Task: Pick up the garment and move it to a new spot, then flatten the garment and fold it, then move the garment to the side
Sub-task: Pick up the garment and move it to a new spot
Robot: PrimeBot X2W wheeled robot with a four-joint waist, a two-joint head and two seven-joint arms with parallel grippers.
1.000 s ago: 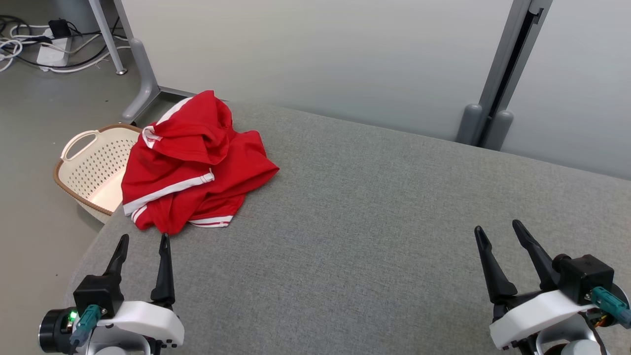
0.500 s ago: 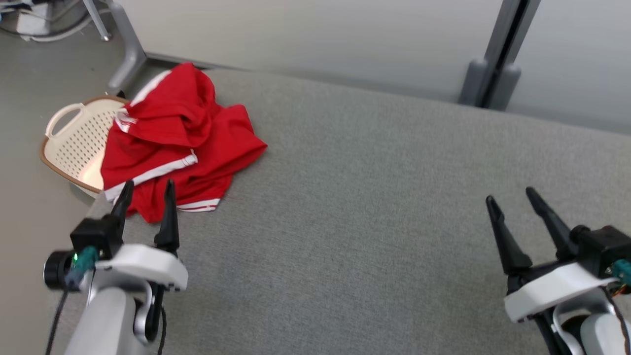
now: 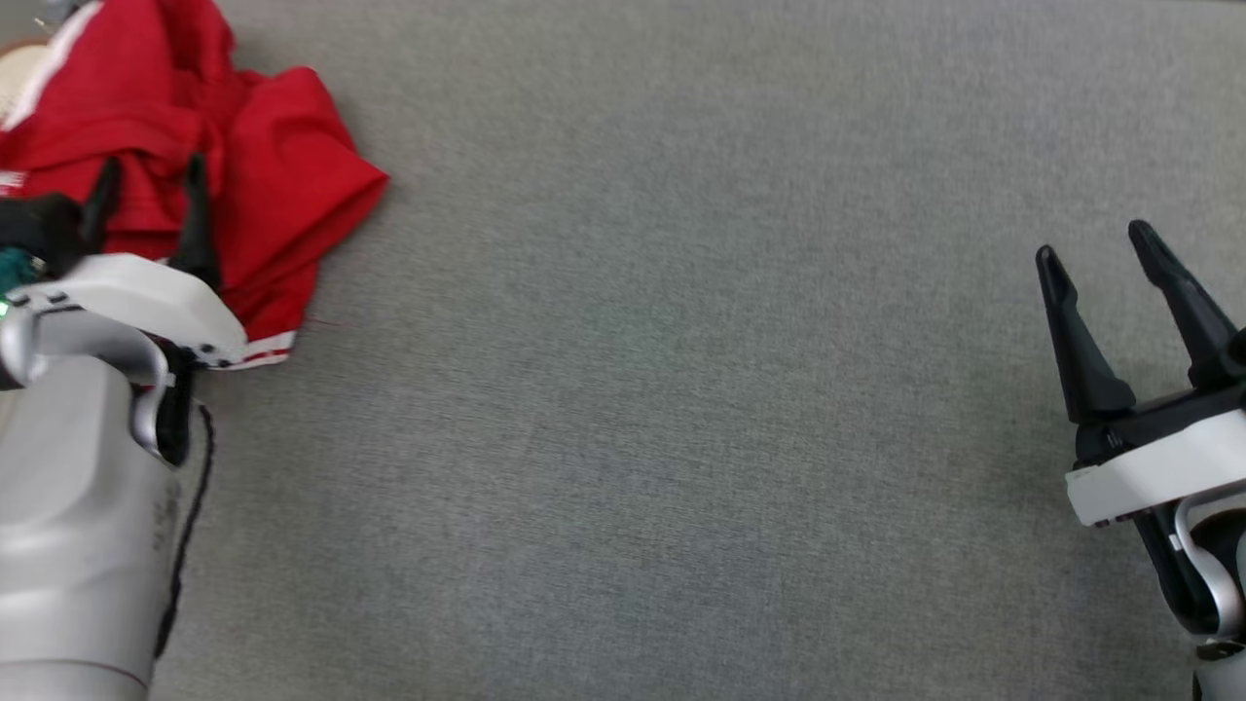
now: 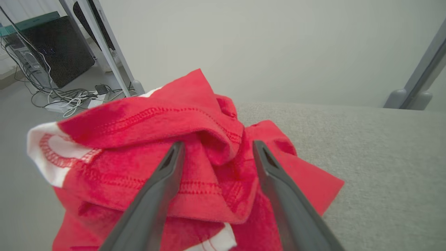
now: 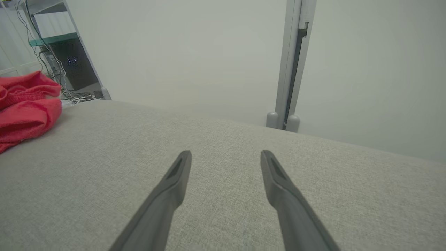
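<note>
Red garment (image 3: 273,175) lies crumpled near the left edge of the grey fabric surface (image 3: 681,389). The pick-up looks to be the step in hand: the left end effector (image 3: 152,166) hovers spread over its folds, pinching nothing. Next it should lower and close on a thick fold. The right end effector (image 3: 1092,243) is spread too, well apart

Wide bare grey surface (image 3: 681,389) right of crumpled red garment (image 3: 282,195)
</note>
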